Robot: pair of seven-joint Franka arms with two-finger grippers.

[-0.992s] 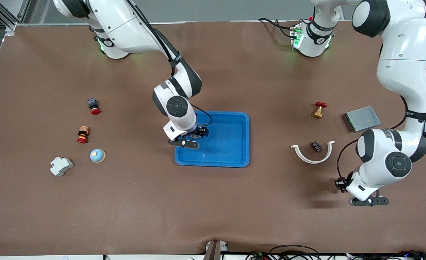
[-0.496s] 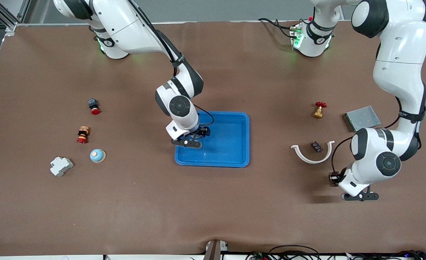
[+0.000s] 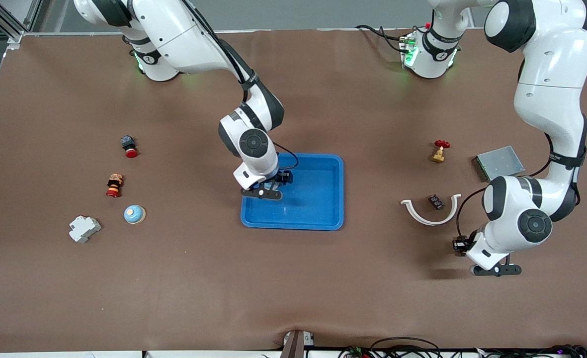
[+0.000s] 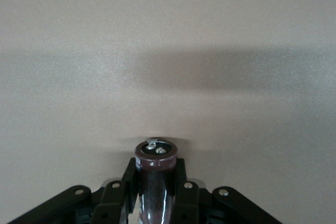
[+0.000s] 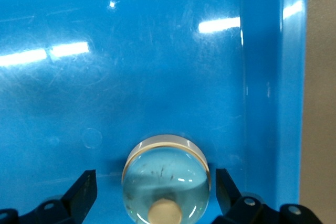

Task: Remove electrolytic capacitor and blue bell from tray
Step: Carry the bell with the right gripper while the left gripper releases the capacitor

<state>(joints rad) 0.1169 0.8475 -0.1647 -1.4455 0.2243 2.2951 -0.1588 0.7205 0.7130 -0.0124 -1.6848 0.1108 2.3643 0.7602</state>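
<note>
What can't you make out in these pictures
- Blue bell in the tray: front view, hidden under the right tool; only the right wrist view shows it.
- Electrolytic capacitor: front view, hidden by the left tool; left wrist view's edge cuts off its lower body.
- Small dark part inside the white curved piece: too small to identify.

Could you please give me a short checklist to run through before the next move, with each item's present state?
1. Left gripper shut on the electrolytic capacitor: ok.
2. Capacitor out of the tray, over bare table: ok.
3. Right gripper open: ok.
4. Its fingers either side of the blue bell: ok.
5. Bell out of the tray: not ok.
6. Fingers low enough to grip the bell: cannot tell.
</note>
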